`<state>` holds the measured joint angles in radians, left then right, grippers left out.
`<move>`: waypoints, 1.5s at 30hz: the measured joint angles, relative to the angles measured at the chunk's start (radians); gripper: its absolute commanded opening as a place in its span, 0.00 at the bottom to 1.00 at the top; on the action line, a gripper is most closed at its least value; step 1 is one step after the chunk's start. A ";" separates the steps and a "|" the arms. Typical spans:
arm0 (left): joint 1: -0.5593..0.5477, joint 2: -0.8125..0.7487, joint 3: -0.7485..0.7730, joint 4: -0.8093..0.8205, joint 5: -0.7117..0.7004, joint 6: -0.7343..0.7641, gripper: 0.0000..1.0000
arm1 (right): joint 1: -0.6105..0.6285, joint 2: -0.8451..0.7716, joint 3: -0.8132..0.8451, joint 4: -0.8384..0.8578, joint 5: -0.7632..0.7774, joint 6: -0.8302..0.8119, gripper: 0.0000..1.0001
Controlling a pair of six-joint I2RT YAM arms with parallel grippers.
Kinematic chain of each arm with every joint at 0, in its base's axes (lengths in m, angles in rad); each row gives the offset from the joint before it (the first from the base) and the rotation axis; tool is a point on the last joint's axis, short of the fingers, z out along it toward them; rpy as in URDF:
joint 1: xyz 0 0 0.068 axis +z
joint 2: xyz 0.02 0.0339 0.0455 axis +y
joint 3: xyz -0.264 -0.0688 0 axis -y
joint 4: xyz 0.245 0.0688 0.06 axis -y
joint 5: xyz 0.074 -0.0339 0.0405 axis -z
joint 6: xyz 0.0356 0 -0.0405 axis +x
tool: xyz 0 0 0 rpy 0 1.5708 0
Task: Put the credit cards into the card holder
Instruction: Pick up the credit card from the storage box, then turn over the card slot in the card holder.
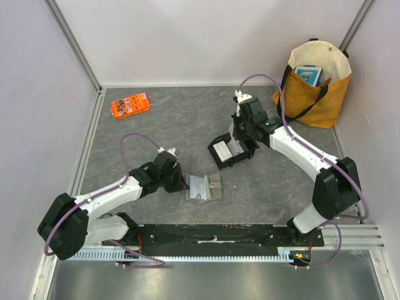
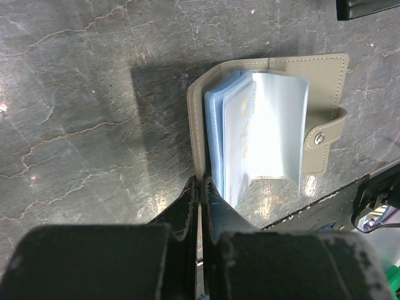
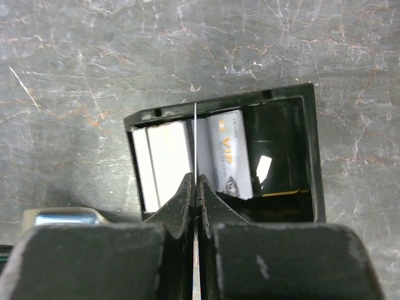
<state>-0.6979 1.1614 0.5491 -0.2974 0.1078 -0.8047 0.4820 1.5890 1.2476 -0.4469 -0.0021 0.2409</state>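
right claw (image 3: 195,185) pinched shut on one card (image 3: 195,137), edge-on, above black tray (image 3: 312,150); more cards (image 3: 228,156) in tray. left claw (image 2: 199,187) clamped on cover edge of open card holder (image 2: 275,119), just near-left of tray.

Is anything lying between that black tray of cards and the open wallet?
Nothing visible. Only bare table separates the black tray from the card holder; the left gripper pinches its cover on the side away from the tray.

An orange packet (image 1: 130,105) is lying far left on the tabletop (image 1: 181,119), a yellow bag (image 1: 312,103) standing far right, a black tray (image 3: 284,144) between.
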 measured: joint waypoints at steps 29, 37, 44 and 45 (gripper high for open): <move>0.000 -0.060 -0.031 0.008 0.000 -0.002 0.02 | 0.769 -0.167 -0.406 0.359 0.565 0.724 0.00; 0.000 -0.076 -0.032 0.008 0.001 -0.002 0.02 | 0.773 -0.092 -0.397 0.389 0.567 0.727 0.00; 0.000 -0.076 -0.032 0.008 0.001 -0.002 0.02 | 0.777 -0.080 -0.382 0.405 0.568 0.724 0.00; 0.000 -0.076 -0.032 0.008 0.001 -0.002 0.02 | 0.777 -0.080 -0.380 0.406 0.568 0.724 0.00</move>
<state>-0.6979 1.0855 0.5167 -0.2890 0.1085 -0.8062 1.2594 1.5093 0.8673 -0.0414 0.5655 0.9646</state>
